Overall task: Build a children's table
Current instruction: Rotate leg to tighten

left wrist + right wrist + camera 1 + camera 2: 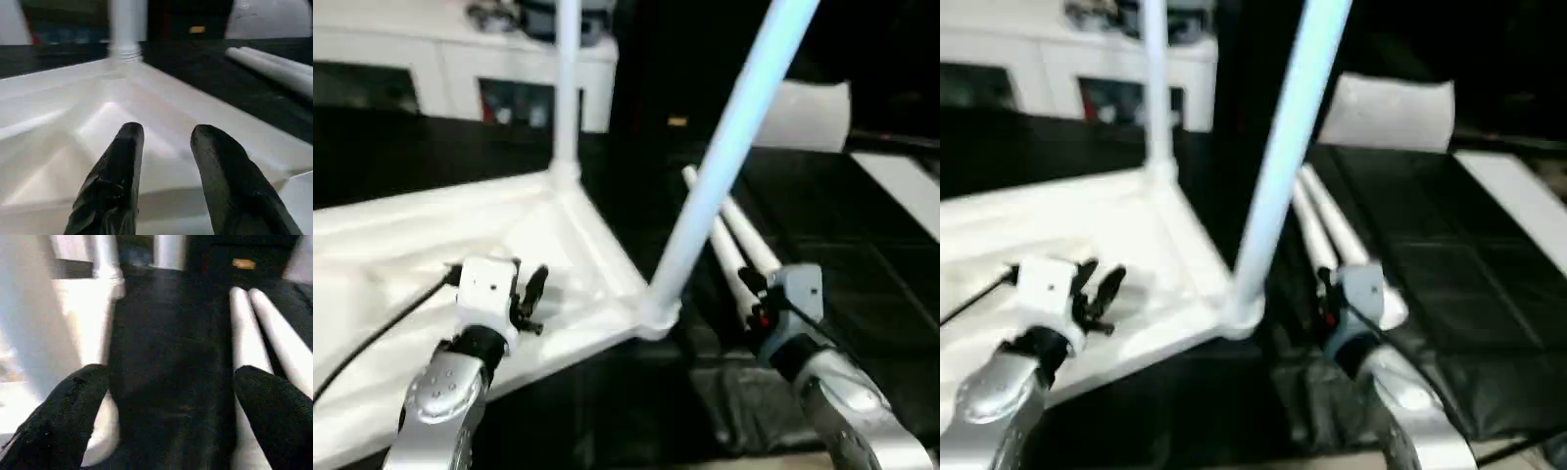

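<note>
Left eye view shows the white table top (431, 255) lying upside down on the dark floor (862, 294), on the left side. You can see its bumpy ribs underneath. The left gripper (530, 299) hangs over the table top, near its front edge. In the left wrist view its two black fingers (115, 181) are partly open, and nothing is between them. They point across the ribs toward the far corner.

At that far corner one white leg (568, 88) stands straight up in its round socket. At the near corner, by the middle of the picture, a second leg (724, 157) stands in its socket (656, 315) and leans off to the right as it goes up.

Just to the right of that corner, two more white legs (744, 245) lie flat on the floor, side by side with a narrow gap between them. The right gripper (756, 299) is over their near ends. In the right wrist view its fingers (274, 416) are spread very wide and hold nothing. One finger looks like it sits right above a lying leg, but it is hard to tell if it touches.

Far back on the left stands a white cabinet (460, 69) with glass doors.
</note>
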Motion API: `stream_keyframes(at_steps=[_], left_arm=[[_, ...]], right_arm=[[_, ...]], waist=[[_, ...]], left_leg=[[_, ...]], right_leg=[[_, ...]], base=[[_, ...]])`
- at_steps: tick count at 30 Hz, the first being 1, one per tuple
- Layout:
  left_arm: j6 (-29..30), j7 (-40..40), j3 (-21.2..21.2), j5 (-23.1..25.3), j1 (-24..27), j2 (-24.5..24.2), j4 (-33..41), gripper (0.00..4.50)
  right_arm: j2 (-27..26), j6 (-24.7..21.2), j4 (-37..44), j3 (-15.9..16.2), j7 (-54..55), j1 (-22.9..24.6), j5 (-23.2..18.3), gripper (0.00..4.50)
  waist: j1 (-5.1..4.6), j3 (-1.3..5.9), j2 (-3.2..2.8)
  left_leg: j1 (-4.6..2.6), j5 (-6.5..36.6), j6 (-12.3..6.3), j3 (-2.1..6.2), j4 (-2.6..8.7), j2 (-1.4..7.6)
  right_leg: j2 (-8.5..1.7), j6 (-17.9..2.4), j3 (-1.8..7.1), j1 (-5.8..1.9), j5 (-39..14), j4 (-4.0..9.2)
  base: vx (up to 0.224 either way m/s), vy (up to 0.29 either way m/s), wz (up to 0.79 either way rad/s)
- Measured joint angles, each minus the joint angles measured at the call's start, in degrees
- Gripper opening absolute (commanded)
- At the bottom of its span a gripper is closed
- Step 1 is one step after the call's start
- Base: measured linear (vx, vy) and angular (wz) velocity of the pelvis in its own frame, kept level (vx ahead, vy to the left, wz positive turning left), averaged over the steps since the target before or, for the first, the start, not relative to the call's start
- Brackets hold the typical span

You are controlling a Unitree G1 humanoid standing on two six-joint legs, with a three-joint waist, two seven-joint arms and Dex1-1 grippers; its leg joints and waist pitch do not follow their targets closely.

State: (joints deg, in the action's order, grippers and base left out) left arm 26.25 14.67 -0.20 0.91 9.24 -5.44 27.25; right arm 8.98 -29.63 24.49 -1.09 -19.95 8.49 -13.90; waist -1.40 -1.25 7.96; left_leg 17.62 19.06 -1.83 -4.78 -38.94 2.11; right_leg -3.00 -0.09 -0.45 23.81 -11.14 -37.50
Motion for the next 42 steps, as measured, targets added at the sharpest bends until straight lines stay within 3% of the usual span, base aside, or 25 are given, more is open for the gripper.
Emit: stream_keyframes(at_steps=[1,3,5,7,9,11,14,15,18,22,26,28,35,36,42], left_arm=[[-0.06,-0.01,-0.92,-0.13,0.33,0.12,0.02,1.84],[-0.24,-0.45,-0.62,-0.07,0.28,-0.23,0.18,1.84],[-0.45,-0.61,0.44,-0.11,0.31,-0.68,0.13,1.84],[-1.21,-0.75,1.88,-0.18,0.09,-0.97,-0.96,1.84],[-0.88,-0.55,1.79,-0.53,-0.72,-0.99,-1.85,1.84],[-0.25,1.22,1.08,-2.08,-2.00,-1.58,-2.35,1.84],[-0.19,4.48,0.17,-4.95,-2.88,-2.14,-2.51,2.15],[-0.02,6.08,-0.34,-5.61,-3.62,-3.02,-3.18,2.20],[0.57,12.14,-3.30,-5.75,-7.67,-8.49,-6.00,2.51],[4.62,20.96,-7.42,-7.56,-11.04,-13.88,-6.91,2.65],[10.26,27.52,-10.89,-10.21,-12.16,-19.83,-6.22,2.65],[14.53,29.89,-12.71,-11.30,-12.68,-22.30,-5.65,2.65],[19.04,30.01,-14.29,-9.63,-15.32,-24.52,-6.26,2.65],[19.25,29.75,-14.29,-9.50,-15.71,-24.59,-6.63,2.38],[22.74,28.28,-14.41,-9.67,-17.01,-24.92,-7.25,1.94]], right_arm=[[-0.33,0.00,-0.12,-0.67,0.42,-0.13,-0.01,4.50],[-0.95,0.01,-0.39,-0.84,0.82,-0.25,-0.01,4.50],[-2.09,0.17,-0.44,-0.63,1.38,-0.28,-0.06,4.50],[-2.38,0.77,-0.67,-0.49,2.41,-0.14,0.07,4.50],[-1.89,1.08,-1.13,-0.71,2.82,-0.37,0.08,4.50],[-1.43,1.14,-2.24,-0.76,2.83,-1.19,0.16,4.50],[-0.97,1.91,-2.76,-0.75,2.55,-1.98,0.58,4.50],[-0.54,2.72,-3.24,-0.73,2.10,-2.17,0.78,4.50],[2.81,4.79,-4.92,-0.68,-0.32,-4.28,1.28,4.50],[6.77,4.59,-4.53,-0.56,-7.07,-3.45,-1.42,4.50],[8.94,4.62,-4.53,-1.22,-10.95,-1.41,-3.83,4.50],[12.43,4.72,-4.52,-1.19,-14.68,-0.90,-4.97,4.50],[15.31,4.87,-3.02,-1.32,-19.77,-0.06,-6.58,4.50],[15.61,4.94,-2.95,-1.29,-19.94,-0.01,-6.56,4.50],[16.09,5.45,-2.93,-0.34,-19.92,0.01,-6.46,4.50]], waist=[[0.11,-0.10,-0.26],[0.20,-0.22,-0.16],[0.06,-0.56,-0.50],[-0.03,-0.73,-0.63],[-0.04,-1.05,-1.10],[-0.16,-1.26,-1.40],[-0.29,-1.39,-1.58],[-0.31,-1.37,-1.30],[-0.42,-1.49,-1.36],[-0.50,-1.63,-2.52],[-0.36,-1.81,-3.10],[-0.03,-1.79,-3.09],[0.22,-1.84,-3.51],[0.21,-1.85,-3.51],[0.21,-1.92,-3.61]], left_leg=[[0.00,-0.45,0.96,0.43,0.76,0.27],[-0.03,-0.95,3.17,0.53,1.23,0.83],[0.27,-1.08,3.36,0.53,1.26,1.57],[0.37,-1.06,3.03,0.41,1.15,2.04],[0.27,-0.96,3.31,-0.05,0.94,2.41],[0.30,-1.09,3.51,-0.85,0.91,2.87],[0.41,-1.30,3.64,-1.04,0.91,3.08],[0.41,-1.32,3.67,-1.09,0.91,3.17],[0.54,-1.49,3.87,-1.24,0.92,3.58],[0.51,-1.71,3.99,-1.31,0.93,3.72],[0.48,-1.76,3.92,-1.48,1.16,3.74],[0.45,-1.95,3.67,-1.50,1.49,3.81],[0.48,-2.11,3.90,-1.68,1.93,4.13],[0.48,-2.15,3.96,-1.79,1.93,4.23],[0.51,-2.31,4.27,-1.98,1.93,4.60]], right_leg=[[0.05,-0.16,-0.33,-0.18,0.22,0.46],[0.59,-0.58,-0.46,-0.55,0.47,1.34],[0.93,-1.52,-1.14,-0.94,1.29,2.85],[0.72,-1.95,-1.96,-1.41,1.57,3.51],[0.61,-1.72,-2.16,-1.81,1.43,3.78],[0.47,-1.26,-2.14,-1.91,1.15,3.86],[0.43,-1.20,-2.18,-1.90,1.11,3.88],[0.44,-1.20,-2.22,-1.90,1.11,3.88],[0.56,-1.20,-2.39,-1.82,1.11,3.87],[0.50,-1.22,-2.57,-1.86,1.13,3.65],[0.43,-1.50,-2.57,-1.67,1.44,3.25],[0.49,-1.67,-2.58,-1.52,1.57,3.21],[0.54,-1.84,-2.91,-1.37,1.41,3.25],[0.54,-1.86,-2.97,-1.40,1.42,3.30],[0.52,-1.66,-3.28,-1.53,1.30,3.43]], base=[[0.054,-0.009,-0.09],[0.027,-0.005,-0.05],[0.000,0.000,0.00],[-0.067,0.011,0.09],[-0.063,0.018,0.11],[-0.064,0.013,0.16],[-0.018,0.000,0.03],[0.000,0.000,0.00],[0.000,0.000,0.00],[0.000,0.000,0.00],[0.000,0.000,0.00],[0.052,-0.031,0.00],[0.007,-0.005,0.00],[0.000,0.000,0.00],[0.000,0.000,0.00]])
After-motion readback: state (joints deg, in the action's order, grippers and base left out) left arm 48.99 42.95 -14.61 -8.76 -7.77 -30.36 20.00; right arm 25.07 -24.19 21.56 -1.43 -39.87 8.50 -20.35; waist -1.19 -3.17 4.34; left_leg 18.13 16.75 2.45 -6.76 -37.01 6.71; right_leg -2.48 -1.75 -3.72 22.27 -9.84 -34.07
